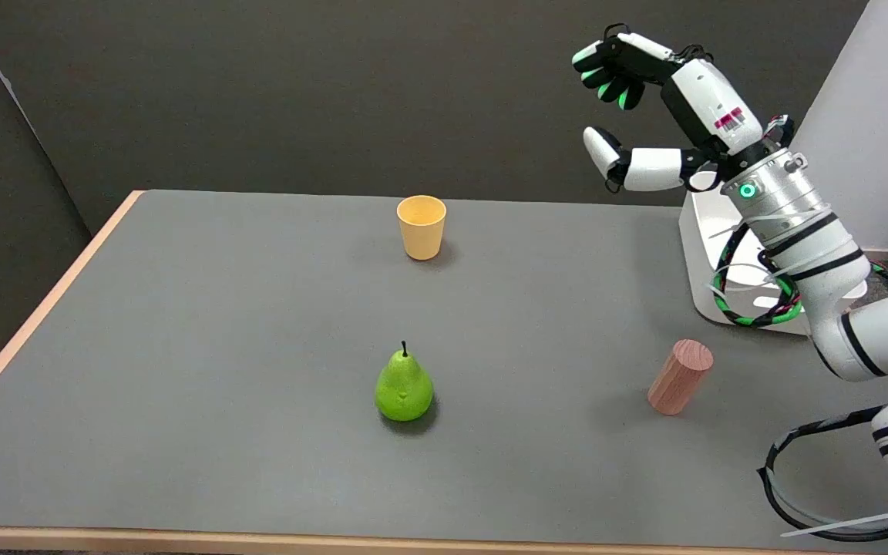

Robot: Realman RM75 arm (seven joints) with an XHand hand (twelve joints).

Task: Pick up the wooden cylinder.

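**Hand up high, cylinder down low**

The right hand [633, 116] hangs in the air with its fingers apart and nothing in them. The wooden cylinder [680, 377] stands on the grey table [220, 308], leaning a bit in the picture. It sits well below the hand, nearer the camera, so the hand must probably come down to it.

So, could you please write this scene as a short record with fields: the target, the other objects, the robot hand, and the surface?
target: wooden cylinder, standing on the table, right of the pear, untouched
other objects: green pear upright near the front centre; yellow cup upright, farther back
robot hand: right robot hand raised in the air above the table's far right, fingers apart, holding nothing
surface: grey table with a light wooden edge
task state: cylinder not yet picked up
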